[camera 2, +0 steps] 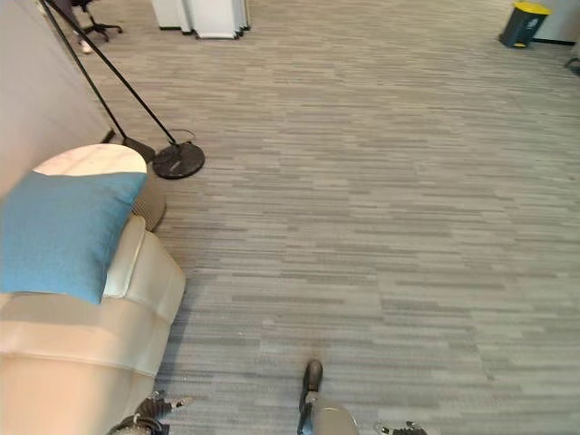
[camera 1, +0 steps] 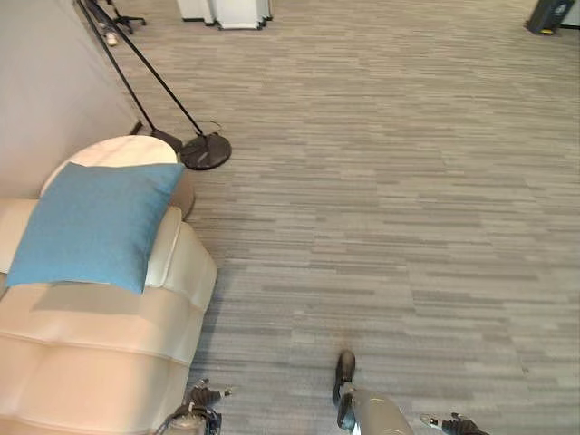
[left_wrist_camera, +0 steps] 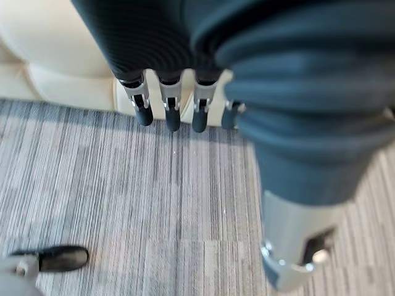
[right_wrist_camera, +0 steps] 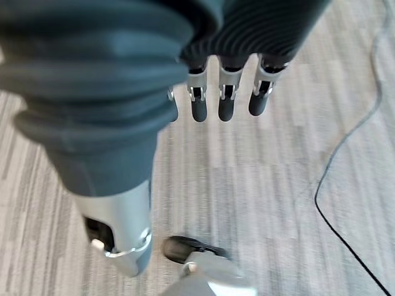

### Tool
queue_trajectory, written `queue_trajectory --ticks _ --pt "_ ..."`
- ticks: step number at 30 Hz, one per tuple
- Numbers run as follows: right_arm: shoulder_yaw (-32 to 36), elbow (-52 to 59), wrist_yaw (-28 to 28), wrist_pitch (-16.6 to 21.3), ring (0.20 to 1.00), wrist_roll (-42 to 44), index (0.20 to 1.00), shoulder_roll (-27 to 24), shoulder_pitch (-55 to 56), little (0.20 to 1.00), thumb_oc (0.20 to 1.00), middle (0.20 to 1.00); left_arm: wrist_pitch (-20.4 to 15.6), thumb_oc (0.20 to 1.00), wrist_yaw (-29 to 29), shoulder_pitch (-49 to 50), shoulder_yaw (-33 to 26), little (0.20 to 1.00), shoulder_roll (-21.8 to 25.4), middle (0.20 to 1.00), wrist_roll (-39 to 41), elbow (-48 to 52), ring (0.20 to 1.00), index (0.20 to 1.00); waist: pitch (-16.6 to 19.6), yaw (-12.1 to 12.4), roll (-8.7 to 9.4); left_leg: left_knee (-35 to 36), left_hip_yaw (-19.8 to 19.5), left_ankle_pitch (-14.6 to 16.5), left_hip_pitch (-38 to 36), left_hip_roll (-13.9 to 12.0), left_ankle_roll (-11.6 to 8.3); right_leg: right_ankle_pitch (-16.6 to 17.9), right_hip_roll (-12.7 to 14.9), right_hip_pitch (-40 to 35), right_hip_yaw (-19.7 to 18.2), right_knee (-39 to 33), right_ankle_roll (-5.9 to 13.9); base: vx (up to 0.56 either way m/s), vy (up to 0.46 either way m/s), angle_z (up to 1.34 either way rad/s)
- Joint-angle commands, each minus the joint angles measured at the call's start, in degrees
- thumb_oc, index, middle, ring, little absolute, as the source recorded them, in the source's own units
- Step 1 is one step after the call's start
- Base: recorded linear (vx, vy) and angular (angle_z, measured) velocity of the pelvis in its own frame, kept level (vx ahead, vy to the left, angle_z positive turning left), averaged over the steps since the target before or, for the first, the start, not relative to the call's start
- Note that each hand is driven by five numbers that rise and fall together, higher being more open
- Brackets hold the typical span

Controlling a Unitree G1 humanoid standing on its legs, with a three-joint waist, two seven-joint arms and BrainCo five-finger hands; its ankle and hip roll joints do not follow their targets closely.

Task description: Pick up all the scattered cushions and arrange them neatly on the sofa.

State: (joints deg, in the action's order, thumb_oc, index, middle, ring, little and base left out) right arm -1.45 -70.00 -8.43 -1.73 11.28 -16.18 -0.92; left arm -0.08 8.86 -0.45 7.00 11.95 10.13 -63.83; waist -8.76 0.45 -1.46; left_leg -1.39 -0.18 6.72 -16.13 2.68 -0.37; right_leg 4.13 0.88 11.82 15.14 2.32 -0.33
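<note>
A blue cushion (camera 1: 95,222) leans upright on the armrest end of the cream sofa (camera 1: 82,353) at the left. My left hand (camera 1: 204,396) hangs low by the sofa's front corner. In its wrist view its fingers (left_wrist_camera: 171,114) are straight over the grey carpet, with the sofa's base just past them, and they hold nothing. My right hand (camera 1: 453,423) hangs at the lower right, away from the sofa. Its fingers (right_wrist_camera: 226,105) point straight down at bare carpet and are empty too.
A round white-topped side table (camera 1: 122,152) stands behind the sofa's arm, with a black floor lamp base (camera 1: 206,151) and slanted poles beside it. A white cabinet (camera 1: 227,11) and a yellow-lidded bin (camera 2: 524,23) stand far back. Grey carpet stretches to the right.
</note>
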Motion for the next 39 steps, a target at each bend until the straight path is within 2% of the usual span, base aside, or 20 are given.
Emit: queue_trajectory --ticks 1,4,7,9,10,11,12,14,18,21,24,25,27,28,29,30,32,34,37,39 --pt "-1.24 0.29 -0.14 0.67 1.0 1.03 1.0 -2.58 -0.44 1.0 1.0 1.0 -0.6 1.0 -0.33 -0.62 0.69 1.0 1.86 1.0 1.13 0.8 1.0 1.0 0.6 0.2 0.19 -10.34 -0.66 -4.66 8.82 -1.39 -1.8 -2.16 0.73 -6.61 -2.44 -3.14 5.21 0.37 -0.248 0.13" --pt "-1.21 0.97 -0.44 0.9 1.0 2.17 1.0 -3.18 -1.04 1.0 1.0 1.0 -0.31 1.0 -0.26 -0.71 1.0 1.0 1.83 1.0 2.48 1.43 1.0 1.0 -1.17 0.69 0.77 -27.98 0.79 -9.61 17.32 -2.25 -3.17 -5.55 0.08 -11.09 -1.26 -3.46 2.41 0.32 -0.245 0.18" --pt "-1.05 0.87 -0.55 0.61 1.0 2.79 1.0 -3.4 -1.14 1.0 1.0 1.0 -0.34 1.0 -0.09 -0.9 1.2 1.0 1.83 1.0 2.87 1.63 1.0 1.0 -1.83 0.88 1.23 -28.84 3.01 -7.6 20.48 -2.76 -2.36 -6.75 0.43 -12.58 -0.47 -3.63 1.91 0.2 -0.127 0.44" --pt "-0.97 0.84 -0.59 0.2 1.0 2.89 1.0 -3.49 -1.0 1.0 1.0 1.0 -0.32 1.0 -0.1 -0.64 1.41 1.0 1.82 1.0 2.51 1.42 1.0 1.0 -1.82 0.96 2.11 -23.36 6.76 -3.56 23.62 -2.79 -0.92 -7.72 1.43 -14.37 1.32 -4.2 2.24 0.28 -0.057 0.32" --pt "-1.5 0.81 -0.84 0.04 1.0 2.16 1.0 -3.51 -0.83 1.0 1.0 1.0 -0.28 1.0 -0.05 0.11 1.58 1.0 1.69 1.0 1.71 1.06 1.0 1.0 -1.16 1.15 2.12 -10.78 7.56 -3.25 24.11 -1.33 -0.38 -8.32 1.68 -15.75 2.59 -4.83 2.88 0.25 -0.006 0.3" --pt "-1.5 0.82 -0.84 0.04 1.0 2.16 1.0 -3.51 -0.82 1.0 1.0 1.0 -0.28 1.0 -0.05 0.12 1.57 1.0 1.69 1.0 1.71 1.06 1.0 1.0 -1.21 1.13 2.17 -10.48 7.55 -3.4 23.9 -1.24 -0.37 -8.33 1.74 -15.83 2.6 -4.83 2.9 0.25 0.015 0.28" --pt "-1.64 0.79 -0.86 0.0 1.0 1.93 1.0 -3.47 -0.84 1.0 1.0 1.0 -0.23 1.0 -0.07 0.29 1.56 1.0 1.65 1.0 1.56 0.92 1.0 1.0 -1.05 1.31 2.02 -7.01 7.13 -4.41 23.61 -1.14 -0.48 -8.79 1.54 -16.36 2.73 -4.73 2.93 0.15 0.012 0.34" --pt "-2.22 0.91 -0.93 0.12 1.0 1.14 1.0 -3.4 -0.82 1.0 1.0 1.0 -0.06 1.0 0.0 0.8 1.26 1.0 1.52 1.0 1.12 0.64 1.0 1.0 -0.8 1.27 1.16 3.41 7.17 -11.1 24.65 -1.5 -2.0 -9.67 0.53 -17.63 3.7 -5.0 2.74 0.21 0.02 0.27" --pt "-2.68 1.13 -0.91 0.03 1.0 0.67 1.0 -3.19 -1.2 1.0 1.0 1.0 0.29 1.0 0.11 1.23 0.5 1.0 1.5 1.0 0.93 -0.43 1.0 1.0 -0.99 1.83 1.07 6.39 9.26 -12.1 25.99 -1.77 -3.3 -11.3 0.12 -20.47 3.9 -4.7 2.77 0.34 0.071 0.26" --pt "-3.27 1.05 -0.51 -0.15 1.0 -0.13 1.0 -2.16 -1.73 1.0 1.0 1.0 0.4 1.0 -0.01 2.31 -1.09 1.0 1.71 1.0 1.29 -2.16 1.0 1.0 1.0 2.82 1.67 6.39 11.16 -13.59 24.62 -1.81 -2.35 -13.23 0.68 -23.53 4.4 -4.41 3.79 0.49 0.171 -0.01" --pt "-3.35 1.06 -0.06 -0.26 1.0 -0.43 1.0 -1.45 -1.6 1.0 1.0 1.0 0.44 1.0 0.04 2.81 -1.73 1.0 1.68 1.0 1.43 -2.93 1.0 1.0 2.21 3.57 2.69 6.13 11.08 -12.38 23.53 -0.75 -1.14 -14.07 2.49 -24.11 4.66 -2.3 4.84 0.42 0.189 0.12" --pt "-3.27 0.76 0.26 -0.15 1.0 -0.57 1.0 -0.94 -1.6 1.0 1.0 1.0 0.47 1.0 0.04 2.81 -2.14 1.0 1.84 1.0 1.48 -3.82 1.0 1.0 2.44 4.25 3.56 3.89 10.74 -9.47 22.91 0.3 0.53 -12.87 5.15 -22.65 4.65 5.13 6.05 0.45 0.279 0.1" --pt "-3.32 0.52 0.56 -0.18 1.0 -0.9 1.0 -0.8 -1.63 1.0 1.0 1.0 0.53 1.0 -0.13 2.58 -1.98 1.0 2.02 1.0 1.58 -3.63 1.0 1.0 1.74 4.17 3.96 3.32 10.36 -6.91 20.86 1.77 2.55 -6.3 8.62 -18.22 4.59 18.16 8.21 0.4 0.289 0.15" --pt "-3.32 0.51 0.56 -0.18 1.0 -0.9 1.0 -0.8 -1.64 1.0 1.0 1.0 0.54 1.0 -0.13 2.57 -1.99 1.0 2.02 1.0 1.58 -3.63 1.0 1.0 1.76 4.18 4.0 3.3 10.38 -6.87 20.89 1.85 2.61 -6.37 8.73 -18.1 4.53 18.36 8.28 0.33 0.298 0.44" --pt "-3.55 0.93 0.62 -0.09 1.0 -1.16 1.0 -0.73 -1.65 1.0 1.0 1.0 0.57 1.0 -0.22 2.31 -1.51 1.0 2.17 1.0 1.9 -2.68 1.0 1.0 0.23 3.47 3.93 3.41 9.29 -5.21 17.81 3.68 4.63 1.67 11.91 -14.5 3.79 29.56 9.64 0.31 0.265 0.51" --pt "-3.62 1.04 0.57 -0.26 1.0 -1.08 1.0 -0.75 -1.56 1.0 1.0 1.0 0.64 1.0 -0.33 2.09 -1.09 1.0 2.3 1.0 1.86 -2.25 1.0 1.0 -0.52 3.06 3.53 3.46 8.55 -4.57 16.4 3.78 5.23 2.08 12.22 -12.44 2.82 33.86 9.15 0.39 0.292 0.62" --pt "-4.03 0.89 0.54 -0.21 1.0 -1.02 1.0 -0.58 -1.92 1.0 1.0 1.0 0.5 1.0 -0.18 1.23 -0.47 1.0 2.51 1.0 2.1 -1.53 1.0 1.0 -1.89 2.44 2.48 3.95 6.62 -4.99 14.89 3.11 5.7 -2.48 9.2 -5.58 -1.14 37.52 6.67 0.19 0.071 1.01" --pt "-4.02 0.77 0.47 -0.18 1.0 -0.4 1.0 -0.25 -1.62 1.0 1.0 1.0 0.29 1.0 -0.16 0.83 -0.21 1.0 2.69 1.0 2.5 -1.02 1.0 1.0 -2.8 2.21 1.69 3.67 4.74 -5.02 13.41 2.59 5.48 -5.21 7.61 -2.96 -1.73 33.06 5.5 0.2 -0.005 1.04" --pt "-4.01 0.46 0.54 -0.23 1.0 0.62 1.0 -0.09 -1.72 1.0 1.0 1.0 0.06 1.0 -0.35 0.04 0.36 1.0 2.52 1.0 2.7 -0.87 1.0 1.0 -3.79 1.7 1.33 2.71 1.37 -4.15 11.81 2.28 4.93 -5.14 2.67 -1.55 -6.82 18.72 5.36 0.23 -0.097 0.72" --pt "-4.1 -0.11 0.54 -0.31 1.0 1.02 1.0 0.04 -1.83 1.0 1.0 1.0 -0.1 1.0 -0.52 -0.5 0.39 1.0 2.63 1.0 2.42 -1.6 1.0 1.0 -4.01 1.3 1.69 2.92 -1.05 -3.74 10.76 2.53 4.1 -2.95 -1.06 -1.14 -13.71 6.89 6.38 0.23 -0.126 0.49"
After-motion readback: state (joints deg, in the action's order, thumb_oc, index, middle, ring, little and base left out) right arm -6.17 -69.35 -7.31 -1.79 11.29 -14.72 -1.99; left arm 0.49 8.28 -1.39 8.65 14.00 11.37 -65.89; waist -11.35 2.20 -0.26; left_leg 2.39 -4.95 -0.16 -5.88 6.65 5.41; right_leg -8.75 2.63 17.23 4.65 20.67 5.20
